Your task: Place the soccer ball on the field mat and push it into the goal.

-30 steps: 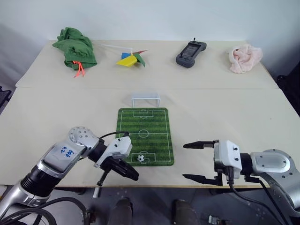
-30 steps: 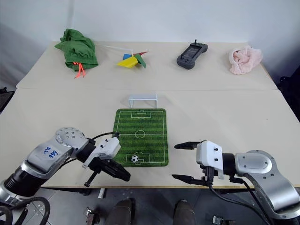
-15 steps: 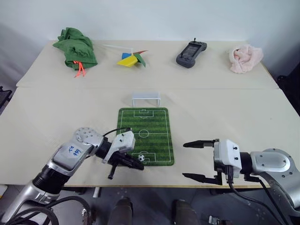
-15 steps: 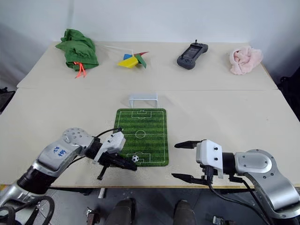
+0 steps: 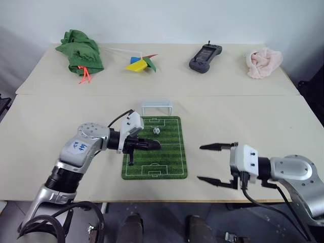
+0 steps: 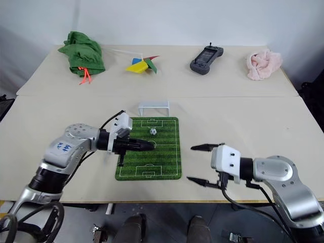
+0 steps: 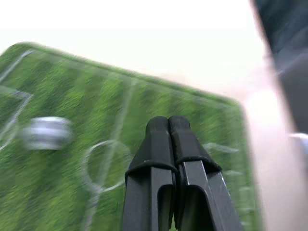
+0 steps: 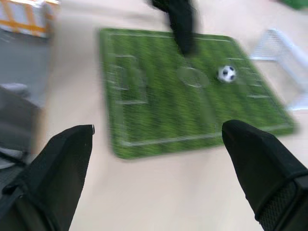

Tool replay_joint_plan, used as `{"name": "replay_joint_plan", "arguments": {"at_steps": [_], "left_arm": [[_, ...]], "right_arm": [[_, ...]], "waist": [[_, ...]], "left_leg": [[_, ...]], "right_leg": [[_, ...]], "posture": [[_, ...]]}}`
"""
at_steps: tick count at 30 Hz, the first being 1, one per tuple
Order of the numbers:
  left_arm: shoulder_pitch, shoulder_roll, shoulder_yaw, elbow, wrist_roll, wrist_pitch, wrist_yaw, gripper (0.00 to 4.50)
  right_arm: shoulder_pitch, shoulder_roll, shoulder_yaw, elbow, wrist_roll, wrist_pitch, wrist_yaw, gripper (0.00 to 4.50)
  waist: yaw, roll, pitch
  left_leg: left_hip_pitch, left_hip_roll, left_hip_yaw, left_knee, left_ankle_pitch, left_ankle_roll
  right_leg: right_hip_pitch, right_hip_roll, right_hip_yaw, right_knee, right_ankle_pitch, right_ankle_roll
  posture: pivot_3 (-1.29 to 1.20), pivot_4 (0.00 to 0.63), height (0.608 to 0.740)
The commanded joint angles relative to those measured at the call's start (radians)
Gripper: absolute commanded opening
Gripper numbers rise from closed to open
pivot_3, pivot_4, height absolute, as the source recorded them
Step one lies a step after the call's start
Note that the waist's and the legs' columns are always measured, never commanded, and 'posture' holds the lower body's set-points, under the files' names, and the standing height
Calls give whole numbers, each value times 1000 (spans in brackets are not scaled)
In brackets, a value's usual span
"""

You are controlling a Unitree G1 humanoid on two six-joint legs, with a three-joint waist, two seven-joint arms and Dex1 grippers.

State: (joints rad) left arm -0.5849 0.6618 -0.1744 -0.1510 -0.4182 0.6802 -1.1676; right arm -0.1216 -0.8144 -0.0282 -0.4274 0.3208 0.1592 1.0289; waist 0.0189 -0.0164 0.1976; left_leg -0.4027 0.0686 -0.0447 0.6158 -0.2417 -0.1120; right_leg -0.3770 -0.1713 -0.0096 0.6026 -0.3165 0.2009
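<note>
The soccer ball (image 5: 157, 130) lies on the far half of the green field mat (image 5: 169, 162), a short way in front of the white goal (image 5: 157, 107), which stands just beyond the mat's far edge. My left gripper (image 5: 156, 146) is shut and empty. It points sideways over the mat's centre circle, just behind the ball and apart from it. In the left wrist view its fingers (image 7: 168, 125) press together, with the blurred ball (image 7: 45, 133) off to one side. My right gripper (image 5: 200, 163) hovers open and empty past the mat's right side. The right wrist view takes in the ball (image 8: 226, 73) and goal (image 8: 284, 45).
Along the table's far side lie a green cloth (image 5: 79, 48), a coloured paper toy (image 5: 140, 63), a black controller (image 5: 206, 55) and a pink cloth (image 5: 263, 62). The table's front edge runs close below the mat and my right gripper.
My left gripper swept from the mat's near left corner up to its centre. The ball rolled from the near end to the far end, toward the goal. My right gripper edged forward slightly.
</note>
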Motion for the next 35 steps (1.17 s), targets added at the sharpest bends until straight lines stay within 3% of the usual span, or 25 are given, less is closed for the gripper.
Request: {"name": "replay_joint_plan", "arguments": {"at_steps": [1, 15, 35], "left_arm": [[35, 54, 19, -121, -84, 66, -57, 22], [89, 92, 49, -217, -152, 125, -10, 22], [93, 74, 49, -179, -98, 15, 77, 22]], "right_arm": [[-45, 23, 5, 42, -48, -58, -37, 4500], [-179, 90, 23, 216, -138, -138, -101, 4500], [-220, 110, 30, 267, -127, -140, -87, 4500]], "waist": [[1, 0, 0], [1, 0, 0], [2, 0, 0]], "left_leg": [[0, 0, 0, 0, 0, 0], [0, 0, 0, -1, 0, 0], [0, 0, 0, -1, 0, 0]], "right_leg": [[0, 0, 0, 0, 0, 0], [0, 0, 0, 0, 0, 0], [0, 0, 0, -1, 0, 0]], "posture": [[0, 150, 740], [0, 150, 740], [0, 150, 740]]}}
